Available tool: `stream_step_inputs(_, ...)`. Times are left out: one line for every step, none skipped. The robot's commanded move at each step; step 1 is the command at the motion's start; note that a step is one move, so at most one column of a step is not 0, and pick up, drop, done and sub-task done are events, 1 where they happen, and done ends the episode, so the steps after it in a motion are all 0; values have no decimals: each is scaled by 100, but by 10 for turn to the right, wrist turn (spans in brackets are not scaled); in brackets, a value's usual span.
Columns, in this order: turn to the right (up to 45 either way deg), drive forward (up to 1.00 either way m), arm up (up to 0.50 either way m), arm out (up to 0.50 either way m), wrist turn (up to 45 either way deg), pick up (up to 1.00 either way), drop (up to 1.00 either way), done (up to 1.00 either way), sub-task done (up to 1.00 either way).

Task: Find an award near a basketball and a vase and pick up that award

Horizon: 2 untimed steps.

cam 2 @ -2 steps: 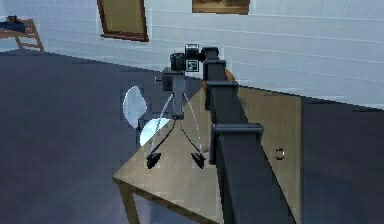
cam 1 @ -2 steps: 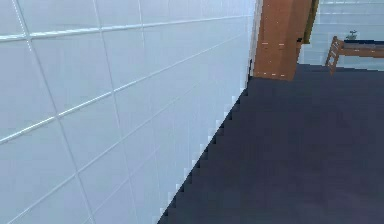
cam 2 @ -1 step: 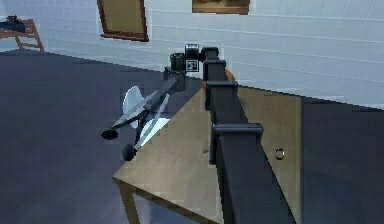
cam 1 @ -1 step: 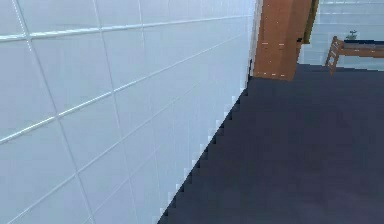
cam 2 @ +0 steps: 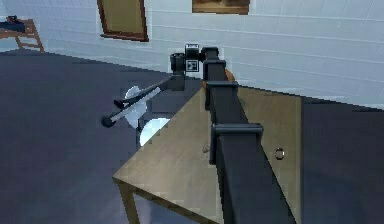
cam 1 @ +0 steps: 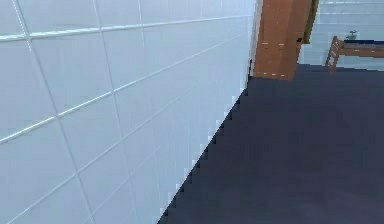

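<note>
Forward view. A white tiled wall point(cam 1: 90, 110) takes the frame from 12 round to 7 o'clock, its foot running as a slanted edge from 1 down to 6 o'clock. Dark floor point(cam 1: 300, 150) lies open from 3 to 6 o'clock. At 1 o'clock stands a wooden door point(cam 1: 275, 40), and at 2 o'clock a wooden piece of furniture point(cam 1: 352, 50).

Arm side view. My arm point(cam 2: 245, 160) rises from 5 o'clock toward 12 across a tan table point(cam 2: 180, 165). The table's left edge runs from 7 o'clock up toward the centre, with bare dark floor point(cam 2: 50, 110) beyond it from 8 to 10 o'clock. Two white squares point(cam 2: 181, 63) mark the arm's far end; their black marks are too small to read. My gripper point(cam 2: 110, 120) lies at 9 o'clock, its fingers pointing toward 8 o'clock off the table's edge. I cannot tell the state of the fingers, nor whether they hold anything: a pale blob point(cam 2: 130, 98) sits against them.

I cannot tell which small shape is the award: that blob, a pale rounded shape point(cam 2: 155, 130) at the table's left edge, or a small ring point(cam 2: 280, 152) on the tabletop at 4 o'clock. Its long axis and heading cannot be told. An orange round patch point(cam 2: 228, 72) shows just behind the arm at 12 o'clock. Two framed pictures point(cam 2: 124, 18) hang on the far wall between 11 and 12 o'clock.
</note>
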Motion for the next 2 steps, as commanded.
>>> stream_step_inputs(0, 0, 0, 0, 450, 0, 0, 0, 0)
stream_step_inputs(0, 0, 0, 0, 450, 0, 0, 0, 0)
